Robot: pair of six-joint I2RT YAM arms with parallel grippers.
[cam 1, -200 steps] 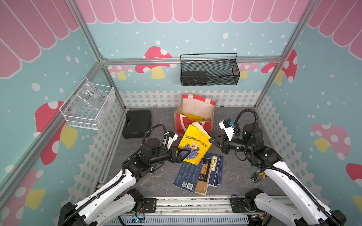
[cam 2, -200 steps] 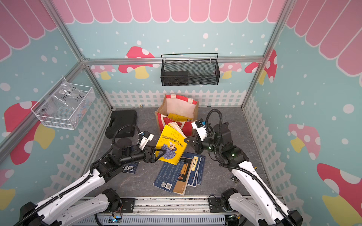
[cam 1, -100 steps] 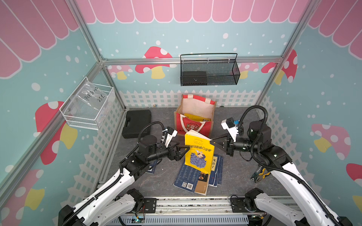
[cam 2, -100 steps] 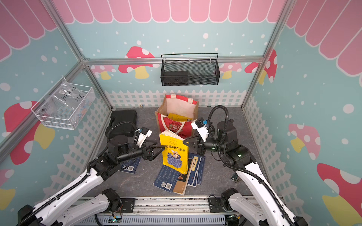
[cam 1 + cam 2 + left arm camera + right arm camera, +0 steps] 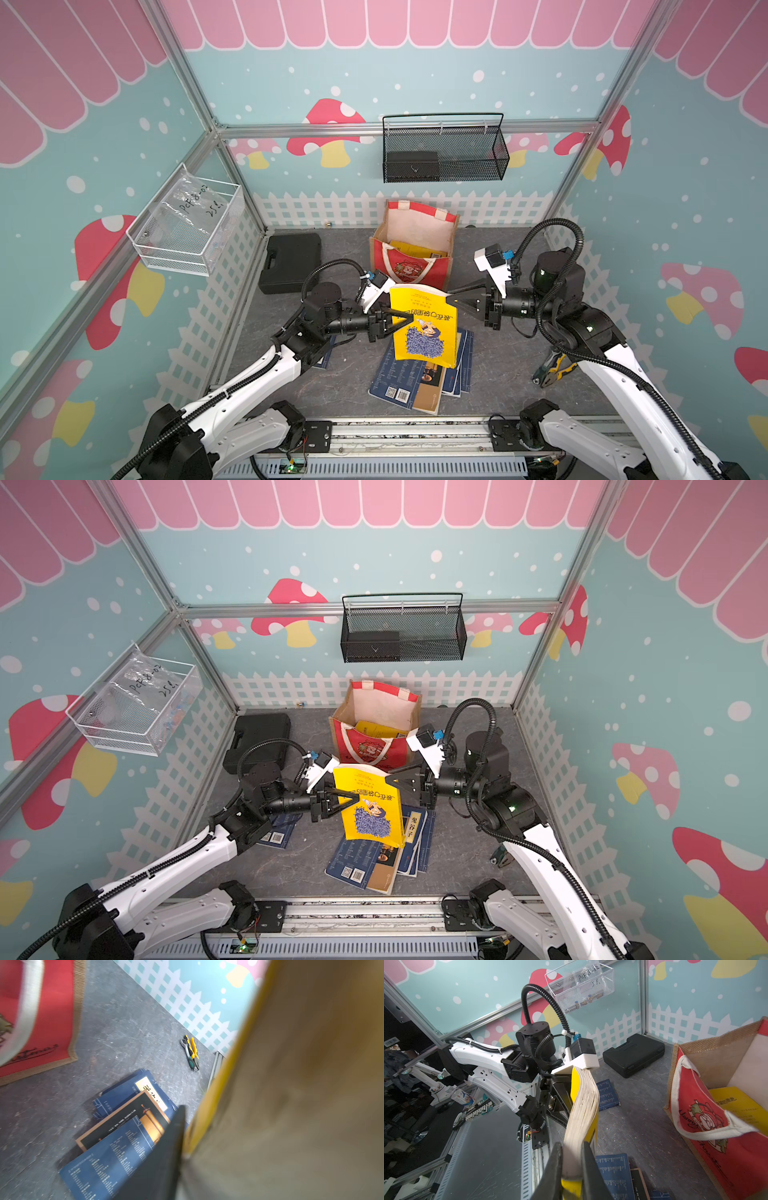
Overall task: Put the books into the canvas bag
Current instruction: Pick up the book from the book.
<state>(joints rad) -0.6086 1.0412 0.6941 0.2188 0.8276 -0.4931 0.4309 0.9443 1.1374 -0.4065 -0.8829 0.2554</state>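
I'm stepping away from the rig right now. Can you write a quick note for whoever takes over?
Left gripper: shut on the held yellow book.
Right gripper: shut on its corner; the book is held up over the pile.
Done: another yellow book lies in the canvas bag.
To do: bag the held book, the pile and the lone blue book beneath the left arm.

Both top views are bright and even, lit softly from above; the grey floor [image 5: 519, 374] has only faint shadows, beside the book pile [image 5: 409, 380] at six o'clock; walls lean outward toward the corners; the left wrist view is smeary, its yellow book [image 5: 301, 1084] one big close blur; the right wrist view is sharper, but dark outside the cell.
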